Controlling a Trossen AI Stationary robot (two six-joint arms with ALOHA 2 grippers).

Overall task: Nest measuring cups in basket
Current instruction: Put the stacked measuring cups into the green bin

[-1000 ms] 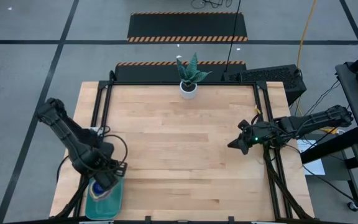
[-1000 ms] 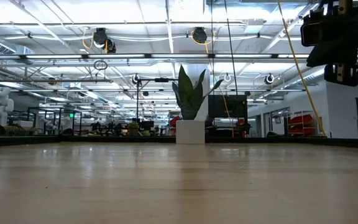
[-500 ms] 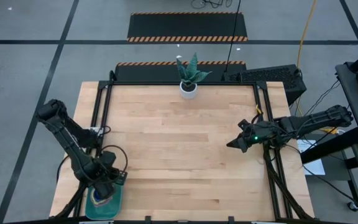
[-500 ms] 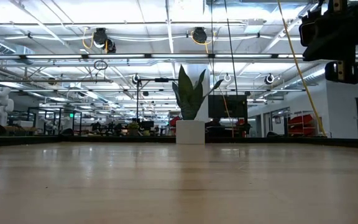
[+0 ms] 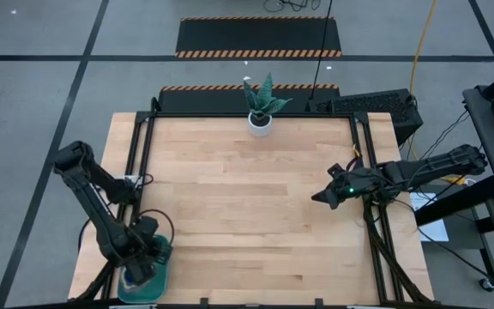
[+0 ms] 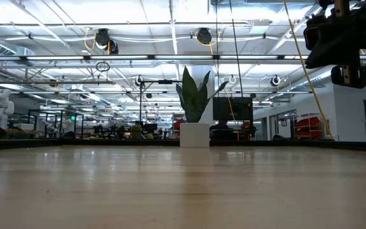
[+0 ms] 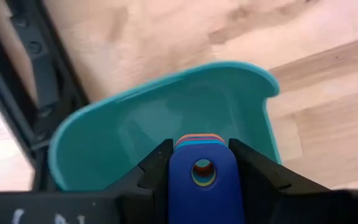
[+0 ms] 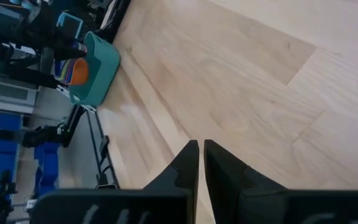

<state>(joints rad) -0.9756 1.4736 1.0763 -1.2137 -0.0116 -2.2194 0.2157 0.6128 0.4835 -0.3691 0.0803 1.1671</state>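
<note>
Left pincer pinches the stacked handles of the cups, navy on top, right over the basket at the table's near left corner. Right pincer hangs pressed together, empty, above the right side, well apart.

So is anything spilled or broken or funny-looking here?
Nothing stands out. The left gripper holds the stacked measuring cups by their handles over the teal basket at the table's near left corner. The right gripper is shut and empty above the wood. The potted plant stands upright at the far edge.
</note>
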